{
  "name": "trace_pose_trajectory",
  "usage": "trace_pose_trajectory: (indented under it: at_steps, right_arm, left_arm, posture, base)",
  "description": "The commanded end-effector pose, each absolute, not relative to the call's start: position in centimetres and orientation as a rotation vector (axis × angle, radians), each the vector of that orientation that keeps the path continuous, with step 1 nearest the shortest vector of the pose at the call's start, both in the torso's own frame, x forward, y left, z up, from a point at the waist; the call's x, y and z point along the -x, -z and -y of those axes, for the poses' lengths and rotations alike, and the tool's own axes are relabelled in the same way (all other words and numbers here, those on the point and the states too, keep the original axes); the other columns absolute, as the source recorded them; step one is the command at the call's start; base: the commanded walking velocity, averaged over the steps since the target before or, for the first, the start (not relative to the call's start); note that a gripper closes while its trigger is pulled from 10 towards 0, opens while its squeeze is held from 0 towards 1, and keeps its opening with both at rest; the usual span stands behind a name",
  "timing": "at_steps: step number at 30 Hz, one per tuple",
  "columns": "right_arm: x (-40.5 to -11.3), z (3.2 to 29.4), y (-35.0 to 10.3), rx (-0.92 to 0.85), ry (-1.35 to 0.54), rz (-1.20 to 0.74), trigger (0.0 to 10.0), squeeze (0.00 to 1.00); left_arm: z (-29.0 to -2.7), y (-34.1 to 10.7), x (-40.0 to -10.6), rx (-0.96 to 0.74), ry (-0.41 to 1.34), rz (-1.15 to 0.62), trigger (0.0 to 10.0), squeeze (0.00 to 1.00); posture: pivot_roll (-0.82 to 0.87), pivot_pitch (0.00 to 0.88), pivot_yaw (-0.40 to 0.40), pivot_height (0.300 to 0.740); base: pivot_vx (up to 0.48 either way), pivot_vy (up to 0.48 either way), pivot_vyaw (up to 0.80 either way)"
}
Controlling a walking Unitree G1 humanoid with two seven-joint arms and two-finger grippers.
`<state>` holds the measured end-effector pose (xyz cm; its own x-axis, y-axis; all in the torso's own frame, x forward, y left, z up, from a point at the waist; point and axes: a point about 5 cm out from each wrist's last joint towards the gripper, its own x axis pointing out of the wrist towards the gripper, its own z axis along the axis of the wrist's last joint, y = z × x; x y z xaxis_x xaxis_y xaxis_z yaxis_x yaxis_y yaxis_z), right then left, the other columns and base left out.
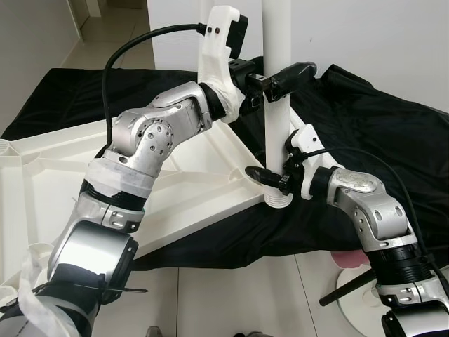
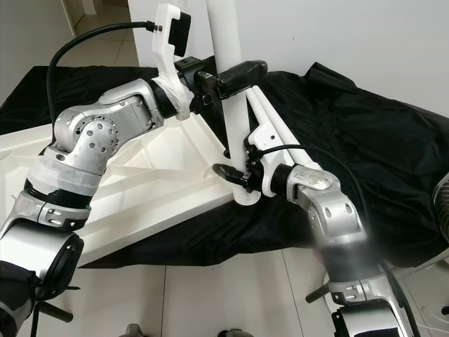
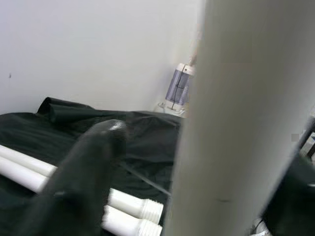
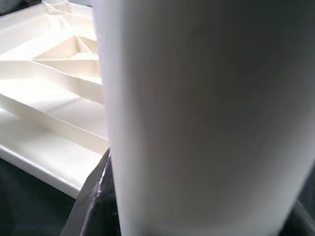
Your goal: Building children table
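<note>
Table leg (image 1: 277,126) upright at tabletop (image 1: 203,186) corner — both grippers' fingers seemingly clamped round it.

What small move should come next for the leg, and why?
Probably line the leg up with the tabletop's corner socket and lower it in. It stands upright with its threaded end not yet in the socket; the left gripper grips it high, the right gripper low.

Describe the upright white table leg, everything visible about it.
The table leg is a smooth white tube, plastic by its look, standing upright at the corner of the overturned white tabletop. Its ribbed, threaded lower end is held clear of the corner socket, not yet in it. The left gripper clamps it higher up, and the right gripper grips it just above the threads. Its top runs out of frame. Two more legs lie on the black cloth behind.
</note>
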<state>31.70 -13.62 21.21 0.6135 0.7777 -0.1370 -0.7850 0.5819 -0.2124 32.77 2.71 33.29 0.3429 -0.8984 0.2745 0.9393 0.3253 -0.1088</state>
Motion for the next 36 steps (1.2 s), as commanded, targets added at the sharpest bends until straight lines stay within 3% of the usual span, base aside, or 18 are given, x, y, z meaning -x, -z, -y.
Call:
trace_pose_trajectory:
  at_steps: [1, 17, 18, 25, 26, 27, 28, 30, 31, 36]
  right_arm:
    - [-31.6, 13.8, -20.9, 0.265, -0.912, -0.042, 10.0, 0.00]
    - [-32.2, 13.7, -21.1, 0.247, -0.852, -0.021, 10.0, 0.00]
    - [-32.6, 13.7, -21.5, 0.212, -0.819, 0.002, 10.0, 1.00]
    - [-33.4, 13.6, -22.6, 0.139, -0.729, 0.068, 10.0, 1.00]
    - [-33.6, 13.4, -22.7, 0.129, -0.709, 0.082, 10.0, 0.49]
    - [-33.6, 13.4, -22.7, 0.129, -0.709, 0.082, 10.0, 0.49]
    - [-33.7, 13.2, -22.8, 0.121, -0.693, 0.094, 10.0, 0.09]
    - [-33.8, 13.1, -22.9, 0.116, -0.683, 0.101, 10.0, 0.09]
    - [-34.2, 12.9, -22.9, 0.122, -0.617, 0.121, 10.0, 0.00]
    - [-35.1, 11.8, -22.6, 0.156, -0.486, 0.148, 10.0, 0.00]
  left_arm:
    - [-2.6, -34.3, -31.6, 0.214, 1.450, 0.252, 0.0, 0.00]
    - [-2.0, -34.8, -31.8, 0.094, 1.351, 0.216, 0.0, 0.00]
    - [-1.8, -35.1, -32.0, 0.073, 1.314, 0.202, 10.0, 0.00]
    - [-1.7, -35.9, -33.0, 0.076, 1.191, 0.184, 10.0, 0.00]
    - [-1.9, -36.0, -33.6, 0.095, 1.154, 0.181, 10.0, 0.00]
    - [-1.9, -36.0, -33.6, 0.095, 1.154, 0.181, 10.0, 0.00]
    - [-2.0, -36.0, -34.0, 0.118, 1.125, 0.169, 10.0, 0.00]
    - [-2.1, -36.0, -34.3, 0.132, 1.108, 0.160, 10.0, 0.00]
    - [-2.3, -36.1, -34.7, 0.137, 1.067, 0.181, 10.0, 0.00]
    - [-2.7, -36.2, -35.6, 0.156, 0.967, 0.229, 10.0, 0.00]
  posture:
    - [-0.06, 0.049, -0.015, 0.740]
    - [-0.06, 0.045, -0.014, 0.740]
    - [-0.06, 0.044, -0.014, 0.740]
    - [-0.06, 0.042, -0.015, 0.740]
    - [-0.06, 0.042, -0.015, 0.740]
    - [-0.06, 0.042, -0.015, 0.740]
    - [-0.06, 0.042, -0.015, 0.740]
    - [-0.06, 0.042, -0.015, 0.740]
    - [-0.06, 0.033, -0.013, 0.740]
    - [-0.06, 0.030, -0.012, 0.740]
  base:
    - [0.000, 0.000, 0.00]
    - [0.000, 0.000, 0.00]
    - [0.000, 0.000, 0.00]
    - [0.000, 0.000, 0.00]
    - [0.000, 0.000, 0.00]
    - [0.000, 0.000, 0.00]
    - [0.000, 0.000, 0.00]
    - [0.000, 0.000, 0.00]
    - [0.000, 0.000, 0.00]
    - [0.000, 0.000, 0.00]
